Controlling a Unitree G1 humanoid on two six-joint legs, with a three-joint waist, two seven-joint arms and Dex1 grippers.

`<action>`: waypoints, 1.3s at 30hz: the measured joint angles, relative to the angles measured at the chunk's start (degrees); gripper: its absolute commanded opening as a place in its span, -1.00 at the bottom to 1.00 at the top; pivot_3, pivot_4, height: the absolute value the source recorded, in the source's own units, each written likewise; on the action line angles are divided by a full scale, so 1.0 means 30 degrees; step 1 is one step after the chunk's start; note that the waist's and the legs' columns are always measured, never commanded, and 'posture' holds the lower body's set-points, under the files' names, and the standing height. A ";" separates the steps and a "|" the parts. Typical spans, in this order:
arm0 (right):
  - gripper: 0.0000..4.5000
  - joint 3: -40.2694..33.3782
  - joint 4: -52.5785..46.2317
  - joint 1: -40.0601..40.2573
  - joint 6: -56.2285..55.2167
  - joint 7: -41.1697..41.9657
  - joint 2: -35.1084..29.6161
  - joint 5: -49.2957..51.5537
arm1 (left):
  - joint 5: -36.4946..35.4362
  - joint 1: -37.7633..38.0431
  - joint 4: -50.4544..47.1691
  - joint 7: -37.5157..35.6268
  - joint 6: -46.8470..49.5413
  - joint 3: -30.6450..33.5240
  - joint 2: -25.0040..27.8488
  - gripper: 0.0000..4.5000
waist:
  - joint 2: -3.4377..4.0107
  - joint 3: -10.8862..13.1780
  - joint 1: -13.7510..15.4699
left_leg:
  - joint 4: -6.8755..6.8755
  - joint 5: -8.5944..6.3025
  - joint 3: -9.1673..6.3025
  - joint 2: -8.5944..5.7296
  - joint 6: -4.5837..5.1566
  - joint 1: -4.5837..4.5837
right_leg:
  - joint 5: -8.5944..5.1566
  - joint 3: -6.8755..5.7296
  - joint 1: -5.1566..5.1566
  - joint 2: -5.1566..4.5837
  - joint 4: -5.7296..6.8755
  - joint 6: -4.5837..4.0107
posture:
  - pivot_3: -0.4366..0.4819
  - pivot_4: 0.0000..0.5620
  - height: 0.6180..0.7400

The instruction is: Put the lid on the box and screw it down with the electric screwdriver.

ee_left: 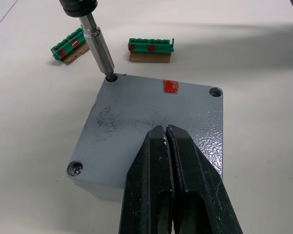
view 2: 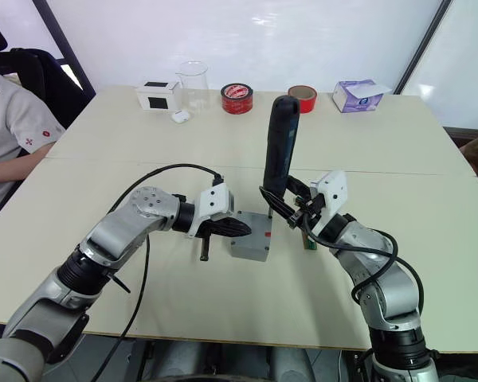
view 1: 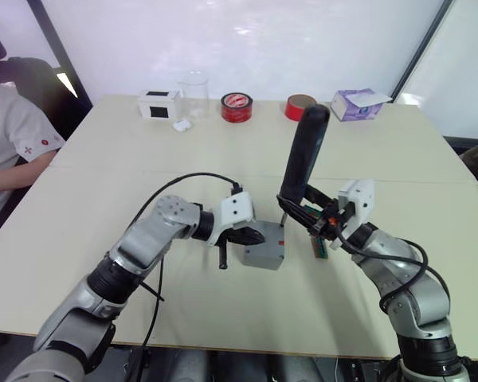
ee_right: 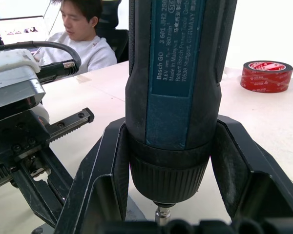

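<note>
Lid (ee_left: 151,114) seated on box (view 1: 263,256), mid-counter (view 1: 103,199), between the two hands. Red mark on lid top near one edge; screw visible in one corner hole, another corner hole looks empty.
Far left: person in white shirt (view 1: 8,139) at counter edge.
Left hand (ee_left: 168,146) fingers pressed together, gripping nothing, tips resting on lid top.
Electric screwdriver (view 1: 301,163) upright, slightly tilted, bit in a corner hole of lid on the side away from left hand.
Right hand (view 1: 307,219) clamped around lower body of screwdriver, fingers (ee_right: 105,185) on both sides.
Two green strips (ee_left: 150,46) on counter just beyond box, near right hand.
Back row, left to right: white box (view 1: 158,104), clear beaker (view 1: 193,95), two red tape rolls (view 1: 237,107), purple tissue box (view 1: 357,104).
</note>
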 measured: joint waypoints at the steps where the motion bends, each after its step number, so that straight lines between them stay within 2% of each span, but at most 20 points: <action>1: -0.19 0.0036 0.0064 -0.0023 0.0000 0.0000 0.0000 0.0000 | 0.0041 0.0020 0.0003 0.0001 -0.0001 -0.0008 -0.0004 -1.00 | -0.0020 -0.0026 -0.0001 | -0.0004 0.0000 0.0000 0.0002 0.0000 0.0003 | 0.0000 -0.0001 0.0000 0.0000 0.0000 0.0000 | -0.05 -0.47 1.00; 13: -0.19 0.0082 0.0775 -0.0161 0.0014 -0.0369 0.0495 0.0219 | 0.0317 0.0273 -0.0004 0.0031 -0.0049 -0.0051 -0.0029 -1.00 | -0.0116 -0.0224 0.0000 | -0.0086 0.0000 0.0005 0.0043 0.0000 0.0083 | -0.0025 0.0002 0.0040 -0.0012 -0.0010 -0.0041 | -0.05 -0.47 1.00; 18: -0.19 0.0071 0.0773 0.0028 -0.0069 -0.0335 0.0528 0.0220 | 0.0338 0.0428 -0.0007 0.0045 -0.0049 -0.0031 -0.0012 -1.00 | -0.0120 -0.0229 -0.0003 | -0.0132 -0.0008 0.0004 0.0053 0.0002 0.0243 | -0.0080 0.0001 0.0177 -0.0016 -0.0022 -0.0081 | -0.05 -0.47 1.00; 39: -0.19 -0.0249 0.0820 -0.0537 0.0311 -0.0080 0.0102 0.0623 | 0.0344 0.0427 0.0014 0.0073 -0.0047 -0.0015 -0.0196 -1.00 | -0.0110 -0.0220 0.0022 | -0.0148 -0.0013 -0.0009 0.0062 0.0000 0.0216 | -0.0088 -0.0009 0.0154 -0.0061 -0.0042 -0.0091 | -0.05 -0.47 1.00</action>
